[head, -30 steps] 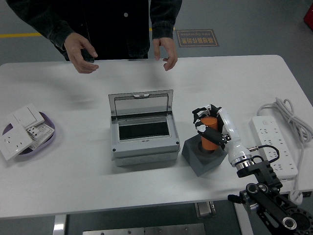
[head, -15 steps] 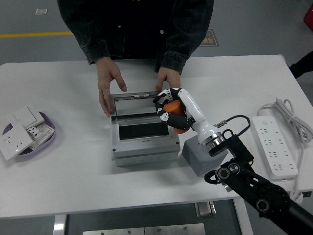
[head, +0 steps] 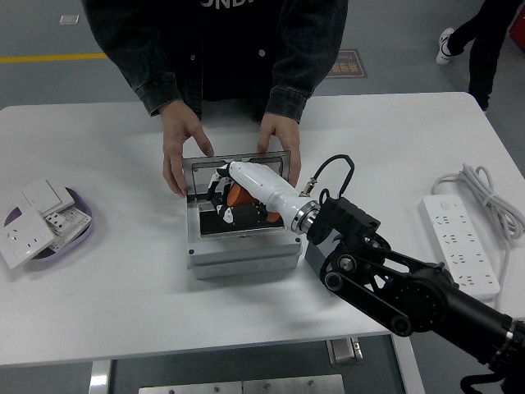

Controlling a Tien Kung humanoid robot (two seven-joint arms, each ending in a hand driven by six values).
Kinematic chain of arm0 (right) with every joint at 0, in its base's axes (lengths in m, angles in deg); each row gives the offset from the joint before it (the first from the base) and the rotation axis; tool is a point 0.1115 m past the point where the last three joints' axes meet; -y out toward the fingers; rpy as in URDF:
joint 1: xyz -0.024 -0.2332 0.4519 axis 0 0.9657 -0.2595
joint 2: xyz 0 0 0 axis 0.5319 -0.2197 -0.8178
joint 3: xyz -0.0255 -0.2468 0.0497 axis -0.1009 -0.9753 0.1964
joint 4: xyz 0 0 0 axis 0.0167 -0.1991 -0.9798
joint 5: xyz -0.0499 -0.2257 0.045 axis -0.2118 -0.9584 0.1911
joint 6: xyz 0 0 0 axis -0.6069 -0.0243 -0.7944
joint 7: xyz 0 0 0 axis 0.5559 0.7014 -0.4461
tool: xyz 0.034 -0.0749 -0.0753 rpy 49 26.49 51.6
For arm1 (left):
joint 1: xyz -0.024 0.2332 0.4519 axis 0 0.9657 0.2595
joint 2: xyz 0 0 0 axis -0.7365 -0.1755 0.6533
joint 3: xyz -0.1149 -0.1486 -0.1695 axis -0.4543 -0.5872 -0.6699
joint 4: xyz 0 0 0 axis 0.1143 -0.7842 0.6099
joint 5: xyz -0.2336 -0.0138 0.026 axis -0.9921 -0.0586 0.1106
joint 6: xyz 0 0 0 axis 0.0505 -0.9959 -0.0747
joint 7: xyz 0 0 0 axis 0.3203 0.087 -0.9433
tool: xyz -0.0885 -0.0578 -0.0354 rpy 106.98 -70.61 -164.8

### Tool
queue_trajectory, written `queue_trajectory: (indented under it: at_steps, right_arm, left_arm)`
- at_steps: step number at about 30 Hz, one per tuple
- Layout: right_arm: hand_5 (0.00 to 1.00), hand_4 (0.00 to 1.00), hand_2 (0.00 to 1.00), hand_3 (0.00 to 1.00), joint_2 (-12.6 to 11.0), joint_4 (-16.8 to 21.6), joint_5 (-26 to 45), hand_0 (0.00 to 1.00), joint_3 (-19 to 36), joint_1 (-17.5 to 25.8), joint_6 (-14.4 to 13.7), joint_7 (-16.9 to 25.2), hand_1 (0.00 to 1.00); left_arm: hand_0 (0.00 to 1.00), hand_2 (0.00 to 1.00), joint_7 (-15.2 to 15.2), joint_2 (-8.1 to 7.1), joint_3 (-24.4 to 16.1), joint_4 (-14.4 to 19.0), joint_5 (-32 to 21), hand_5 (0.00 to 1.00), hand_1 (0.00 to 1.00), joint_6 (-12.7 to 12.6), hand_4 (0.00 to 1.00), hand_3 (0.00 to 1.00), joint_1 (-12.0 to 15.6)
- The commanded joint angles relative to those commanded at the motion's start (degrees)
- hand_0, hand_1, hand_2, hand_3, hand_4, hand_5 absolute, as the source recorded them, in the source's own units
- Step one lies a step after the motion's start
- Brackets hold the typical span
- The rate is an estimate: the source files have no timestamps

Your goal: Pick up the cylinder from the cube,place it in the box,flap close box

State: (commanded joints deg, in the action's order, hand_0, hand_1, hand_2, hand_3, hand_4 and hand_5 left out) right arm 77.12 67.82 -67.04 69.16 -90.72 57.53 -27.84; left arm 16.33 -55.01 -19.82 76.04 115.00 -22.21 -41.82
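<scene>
Over the worktop [head: 123, 312], the grey box [head: 242, 250] lies open directly beneath our right hand [head: 230, 201], its fingers curled round the orange cylinder [head: 240, 195]; the release goes straight down.

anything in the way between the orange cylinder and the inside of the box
Nothing visible does. The right hand holds the orange cylinder right over the box opening, lid up. The person's hands rest at the lid's back corners, clear of the opening.
</scene>
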Motion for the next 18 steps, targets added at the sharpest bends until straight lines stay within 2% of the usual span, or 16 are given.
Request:
queue_trajectory:
  at_steps: [3, 4, 9, 10, 15, 16, 18]
  right_arm:
    - [0.002, 0.002, 0.264, 0.214, 0.08, -0.45, -3.49, 0.18, -0.51, -1.41, 2.02, -1.31, 0.223]
    - [0.002, 0.005, 0.379, 0.374, 0.1, -0.56, -4.66, 0.309, -0.63, -1.81, 2.48, -1.61, 0.344]
    - [0.002, 0.005, 0.379, 0.374, 0.03, -1.08, -6.36, 0.309, -1.44, -2.8, 3.24, -1.96, 0.344]
    - [0.002, 0.438, 0.62, 0.664, 0.0, -1.17, -6.35, 0.689, -1.64, -2.91, 3.25, -1.93, 0.646]
    - [0.002, 0.438, 0.62, 0.664, -0.23, -1.69, -5.56, 0.689, -2.91, -3.53, 3.15, -1.35, 0.646]
    - [0.002, 0.459, 0.681, 0.699, -0.27, -1.74, -5.44, 0.717, -3.06, -3.6, 3.12, -1.26, 0.674]
    - [0.002, 0.459, 0.681, 0.699, -0.34, -1.84, -5.18, 0.717, -3.33, -3.74, 3.07, -1.05, 0.674]
  left_arm:
    - [0.634, 0.581, -0.04, 0.0, -0.05, 0.0, 0.09, 0.303, 0.661, 0.01, 0.724, 0.689, 0.01]
    - [0.634, 0.581, -0.06, 0.0, -0.07, 0.0, 0.12, 0.309, 0.661, 0.01, 0.725, 0.69, 0.03]
    - [0.634, 0.581, -0.11, 0.01, -0.2, 0.0, 0.32, 0.309, 0.661, 0.03, 0.725, 0.69, 0.02]
    - [0.633, 0.582, -0.11, 0.01, -0.2, 0.0, 0.32, 0.312, 0.661, 0.04, 0.727, 0.69, 0.01]
    - [0.633, 0.582, -0.08, -0.03, -0.29, 0.0, 0.52, 0.312, 0.661, 0.07, 0.727, 0.69, -0.14]
    - [0.634, 0.583, -0.08, -0.04, -0.28, 0.0, 0.51, 0.313, 0.661, 0.07, 0.727, 0.691, -0.15]
    - [0.634, 0.583, -0.07, -0.06, -0.28, 0.0, 0.55, 0.313, 0.661, 0.09, 0.727, 0.691, -0.18]
